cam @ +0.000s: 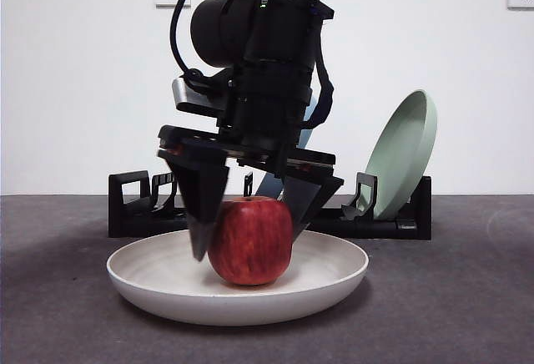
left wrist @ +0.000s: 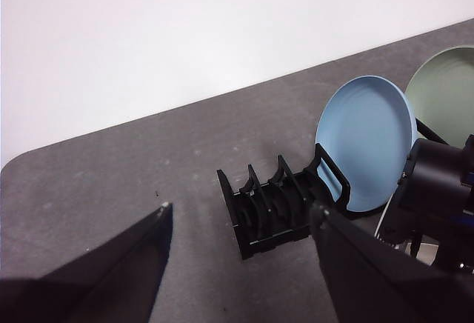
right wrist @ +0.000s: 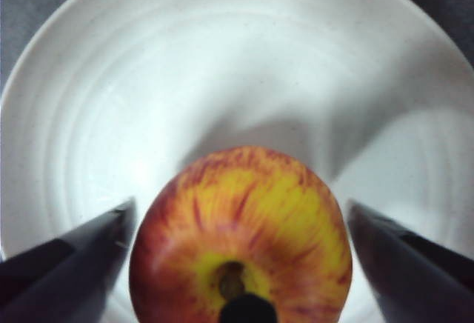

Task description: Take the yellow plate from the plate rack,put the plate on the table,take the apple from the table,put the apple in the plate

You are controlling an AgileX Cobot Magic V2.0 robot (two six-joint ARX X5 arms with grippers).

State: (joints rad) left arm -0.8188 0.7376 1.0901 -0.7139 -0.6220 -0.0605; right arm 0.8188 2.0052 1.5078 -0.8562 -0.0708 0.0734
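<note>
Apple [cam: 249, 241] in plate [cam: 158, 276], plate on table [cam: 467, 314]; rack [cam: 138, 205] behind.

Apple [cam: 250, 241] resting upright in the yellow plate [cam: 150, 276].
The red apple, yellow-orange around its stem, sits at the middle of the wide cream plate, which lies flat on the dark grey tabletop [cam: 67, 314]; the black plate rack [cam: 133, 205] stands just behind, farther back.

Even, bright indoor light is falling from above. The yellow plate [right wrist: 222, 64] is glaring near-white, with soft shadows spreading inside it. The apple [right wrist: 241, 238] is looking slightly blurred up close.
</note>
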